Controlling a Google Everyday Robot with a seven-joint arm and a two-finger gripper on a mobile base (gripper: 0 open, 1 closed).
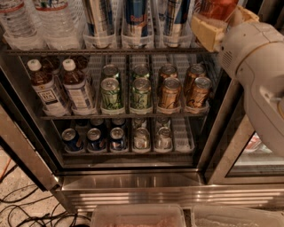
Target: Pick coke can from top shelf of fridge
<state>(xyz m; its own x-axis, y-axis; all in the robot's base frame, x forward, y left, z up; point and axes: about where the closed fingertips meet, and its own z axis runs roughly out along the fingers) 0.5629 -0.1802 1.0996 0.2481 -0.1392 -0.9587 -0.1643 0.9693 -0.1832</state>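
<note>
Pincer seen at upper right, level with top shelf of fridge. Coke can seen at shelf's right end, upright, cropped by frame edge, flanked by pincer. Whether pincer is spread or pinching cannot be told.

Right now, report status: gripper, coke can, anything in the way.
Gripper at right end of top shelf, at the coke can. Can cut off by frame top. Tall cans to its left, no blockage seen.
</note>
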